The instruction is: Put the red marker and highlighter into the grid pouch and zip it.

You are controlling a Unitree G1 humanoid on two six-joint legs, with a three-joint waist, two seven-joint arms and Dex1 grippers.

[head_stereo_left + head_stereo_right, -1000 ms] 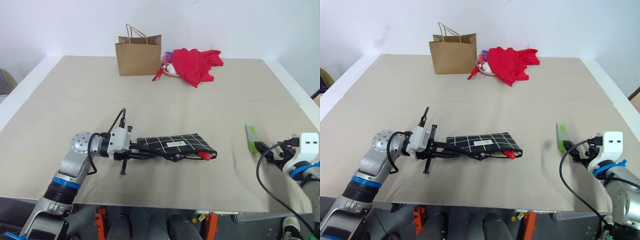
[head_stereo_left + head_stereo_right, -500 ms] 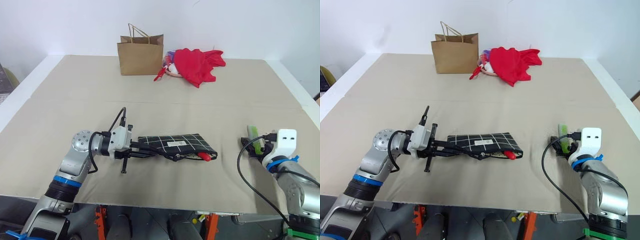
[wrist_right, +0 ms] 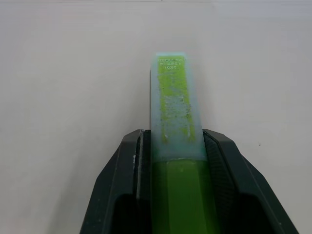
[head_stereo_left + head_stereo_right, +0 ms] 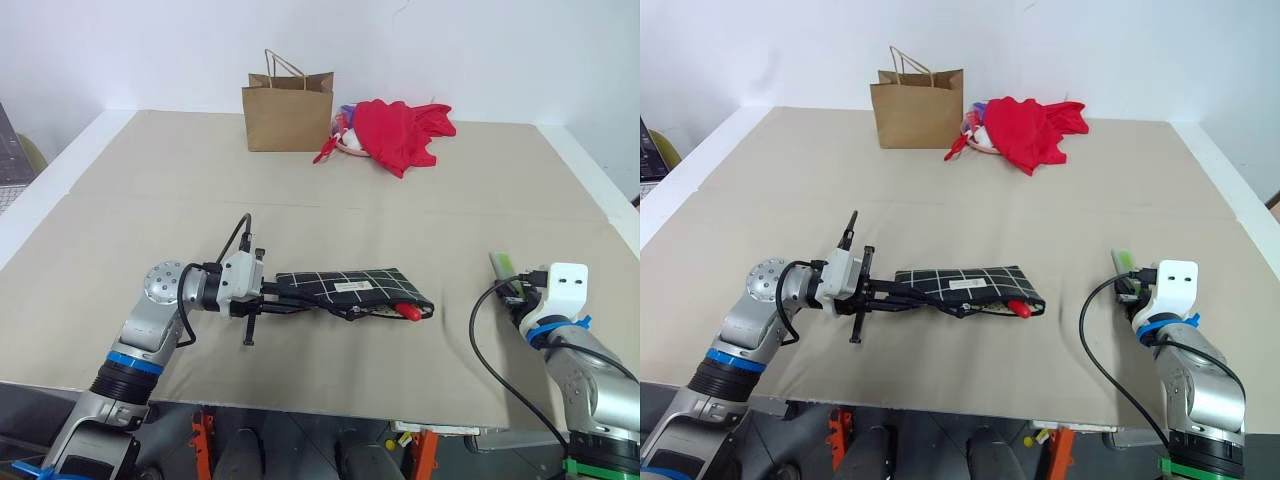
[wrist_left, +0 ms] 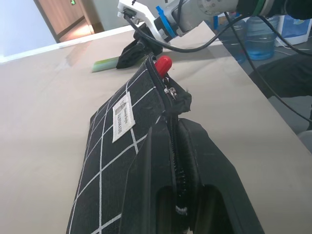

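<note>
chunky lime-green highlighter (image 3: 175,146) is clamped by right gripper (image 3: 173,161); flat black grid-lined fabric pouch (image 4: 345,288) is pinched by left gripper (image 5: 178,195).

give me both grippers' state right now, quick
Left gripper: shut on the pouch at its zipper edge.
Right gripper: shut on the highlighter, which lies on the table.
</note>
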